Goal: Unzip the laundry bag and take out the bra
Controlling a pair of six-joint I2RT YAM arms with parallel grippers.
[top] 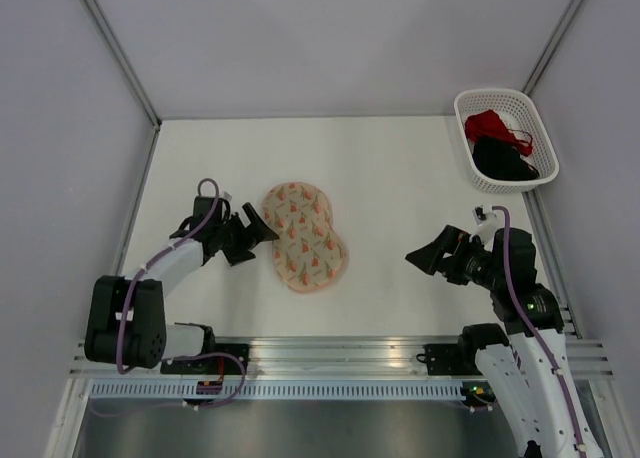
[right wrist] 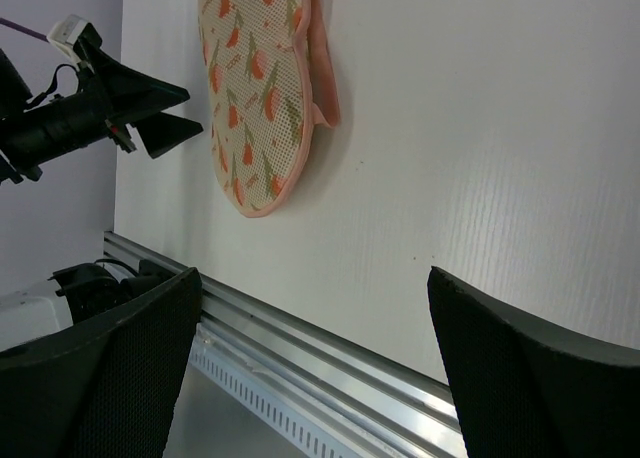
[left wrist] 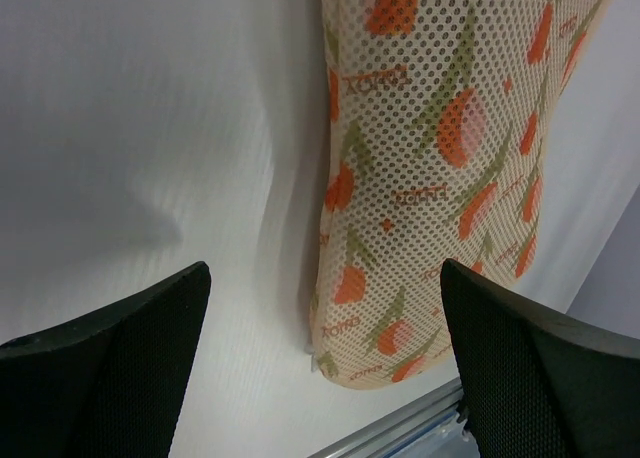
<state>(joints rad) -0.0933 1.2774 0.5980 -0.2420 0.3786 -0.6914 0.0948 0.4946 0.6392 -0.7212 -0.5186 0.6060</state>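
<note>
The laundry bag [top: 305,236] lies flat and closed in the middle of the table, a peanut-shaped beige mesh case with an orange and green print. My left gripper [top: 262,226] is open just left of it, its fingers pointing at the bag's left edge without touching it. In the left wrist view the bag [left wrist: 440,148] lies ahead and to the right of the open left gripper [left wrist: 325,266]. My right gripper [top: 420,246] is open well to the bag's right with nothing between its fingers. The right wrist view has the bag [right wrist: 255,88] far ahead of the right gripper [right wrist: 313,273]. The bra is hidden.
A white lattice basket [top: 470,113] stands at the back right corner with a red garment [top: 488,125] and a dark garment [top: 500,160] in it. A metal rail [top: 330,353] runs along the table's near edge. Grey walls close in the left, right and back.
</note>
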